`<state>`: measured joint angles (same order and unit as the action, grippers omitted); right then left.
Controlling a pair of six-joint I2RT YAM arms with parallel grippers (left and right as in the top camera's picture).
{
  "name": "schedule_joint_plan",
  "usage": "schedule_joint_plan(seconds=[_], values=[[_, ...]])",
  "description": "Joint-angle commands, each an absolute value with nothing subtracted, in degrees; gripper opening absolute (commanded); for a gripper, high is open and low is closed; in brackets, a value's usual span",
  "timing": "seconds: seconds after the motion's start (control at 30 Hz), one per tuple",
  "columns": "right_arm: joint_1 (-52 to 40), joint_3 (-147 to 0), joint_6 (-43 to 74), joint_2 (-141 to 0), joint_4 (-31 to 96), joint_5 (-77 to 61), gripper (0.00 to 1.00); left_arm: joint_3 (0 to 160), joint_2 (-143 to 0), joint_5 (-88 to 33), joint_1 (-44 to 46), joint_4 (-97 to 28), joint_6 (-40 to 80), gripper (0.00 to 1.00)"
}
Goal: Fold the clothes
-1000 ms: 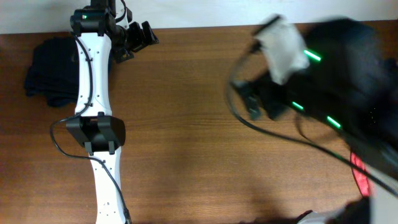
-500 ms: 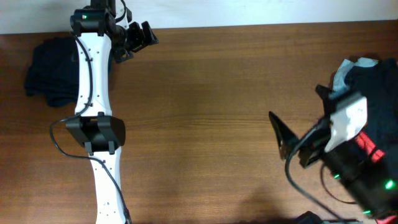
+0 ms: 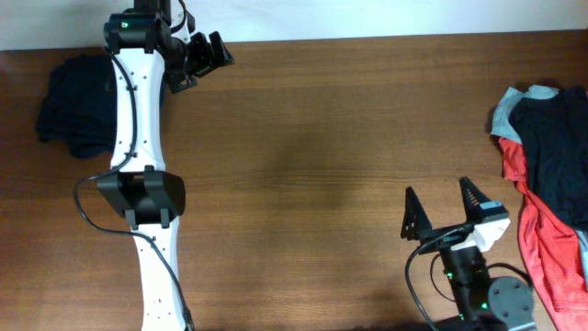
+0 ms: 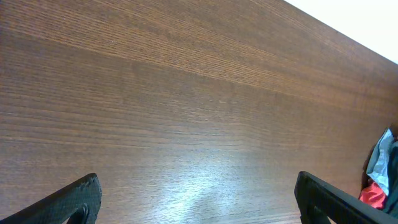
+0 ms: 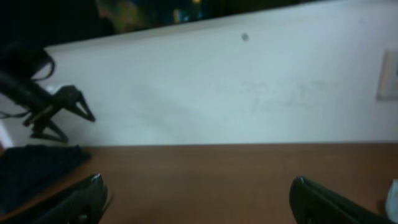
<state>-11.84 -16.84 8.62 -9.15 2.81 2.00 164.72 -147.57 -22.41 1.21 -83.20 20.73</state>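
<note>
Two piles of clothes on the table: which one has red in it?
The heap at the right edge of the table, nearer the right gripper: a red garment lies under its navy top. The dark pile at far left is all navy.

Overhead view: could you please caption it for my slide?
Left gripper and right gripper open; navy shorts far left, heaped garments far right.

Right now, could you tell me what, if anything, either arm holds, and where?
Nothing: the left gripper and right gripper both have open, empty jaws.
</note>
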Motion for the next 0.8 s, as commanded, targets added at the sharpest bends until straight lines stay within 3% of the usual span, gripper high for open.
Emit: schedule_joint_plan(seconds=[0.0,0.37,0.77], values=[[-10.72,-11.64,14.02,-4.19,0.1,3.01,0.99,165.47,-147.87,-22.17,1.23,-83.22,20.08,0.99],[-10.79,-0.25,15.57,-0.19,-7.22,3.68,0.99,165.47,-147.87,-22.17,1.34,-83.22,20.05,0.99],[-10.81,-0.32,15.51,-0.47,4.47,3.49,0.98,165.47,-147.87,-22.17,1.34,-83.22,20.08,0.99]])
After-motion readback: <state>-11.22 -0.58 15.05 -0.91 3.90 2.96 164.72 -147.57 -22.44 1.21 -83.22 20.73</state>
